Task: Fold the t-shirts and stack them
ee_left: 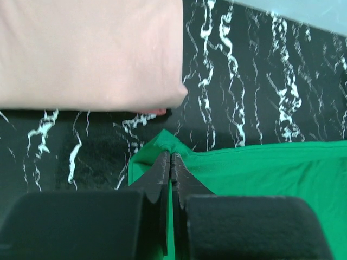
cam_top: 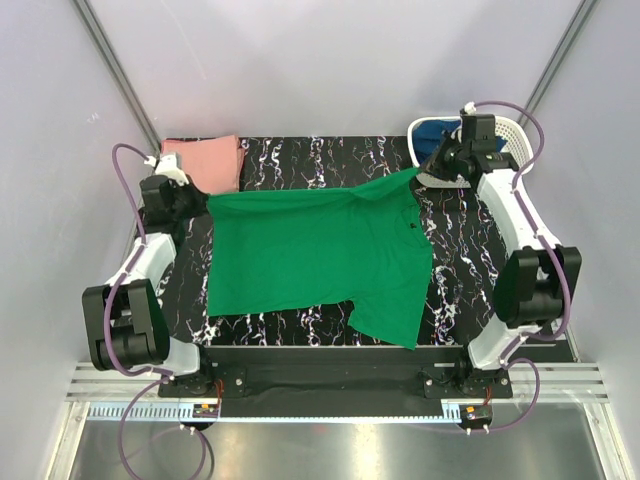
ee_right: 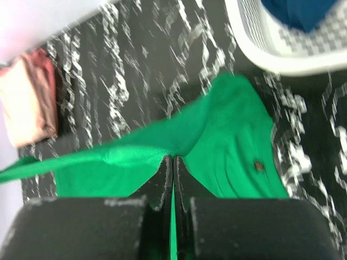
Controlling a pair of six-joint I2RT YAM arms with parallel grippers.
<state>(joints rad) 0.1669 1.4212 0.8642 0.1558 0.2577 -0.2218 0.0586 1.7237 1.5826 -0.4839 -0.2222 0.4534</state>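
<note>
We hold the bright green cotton t-shirt (cam_top: 320, 255) spread over the middle of the black marbled bench (cam_top: 300, 160), left claw (ee_left: 171, 162) and right claw (ee_right: 172, 162) each clamped on its fabric.

We see the right gripper (ee_right: 172, 160) with its jaws pressed together on a fold of the green t-shirt (ee_right: 227, 141). The cloth runs left in a taut ridge across the black marbled table (ee_right: 135, 65). The folded pink t-shirt (ee_right: 30, 105) lies far left. The white lattice basket (ee_right: 282, 54) is top right with the navy t-shirt (ee_right: 301, 11) inside. The frame's blurred; the small dark spot on the green is possibly a label.
</note>
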